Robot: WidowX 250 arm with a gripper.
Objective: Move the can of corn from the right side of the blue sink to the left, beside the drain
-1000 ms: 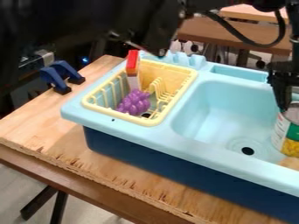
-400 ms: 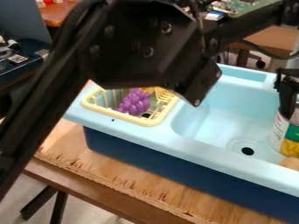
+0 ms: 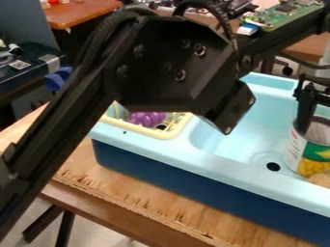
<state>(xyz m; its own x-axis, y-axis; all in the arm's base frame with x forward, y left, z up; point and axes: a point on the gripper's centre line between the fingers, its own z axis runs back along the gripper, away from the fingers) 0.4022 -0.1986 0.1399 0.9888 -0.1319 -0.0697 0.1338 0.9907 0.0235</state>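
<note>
**Black gripper at the rim of a can in the toy sink**

The likeliest mishap here is a tipped can point(image 3: 309, 155). The gripper point(image 3: 304, 116) meets it at the left of its rim, so a sideways push there could lean it over or scrape it along the basin point(image 3: 241, 144). Off-centre contact could also let it twist or slip if it were lifted. The tan object point(image 3: 319, 180) just beside its base, at the right edge of the frame, might be nudged too, and the sink's raised front edge point(image 3: 258, 185) could catch the can if it were carried low.

The gripper hangs down at the right side of the frame, against the can's top — but whether it is released, clenched or grasping the can cannot be told. The can looks upright, right of the dark drain hole point(image 3: 273, 166). At centre left, the arm point(image 3: 174, 67) partly hides a yellow rack point(image 3: 169, 134) with purple toy grapes point(image 3: 147, 118).
</note>
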